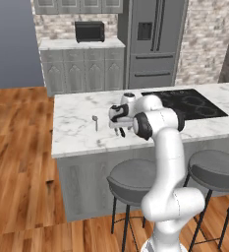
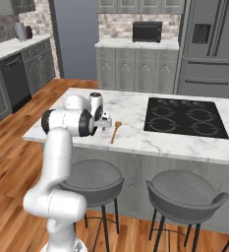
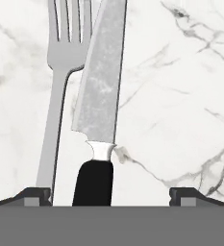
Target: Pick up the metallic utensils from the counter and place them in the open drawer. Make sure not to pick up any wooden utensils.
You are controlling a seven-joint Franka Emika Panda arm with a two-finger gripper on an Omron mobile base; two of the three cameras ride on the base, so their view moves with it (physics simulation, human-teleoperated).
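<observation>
Fingertips (image 3: pixel 36 194) are seen at 7 and 5 o'clock of the hand view, spread wide with nothing held. Between them the knife (image 3: pixel 100 115) lies flat on the counter (image 3: pixel 180 96), handle nearest, blade pointing to 12. Just beside it, at 11, the fork (image 3: pixel 56 105) runs parallel. A pick-up is judged in hand; lowering and closing on the knife is called for.
</observation>
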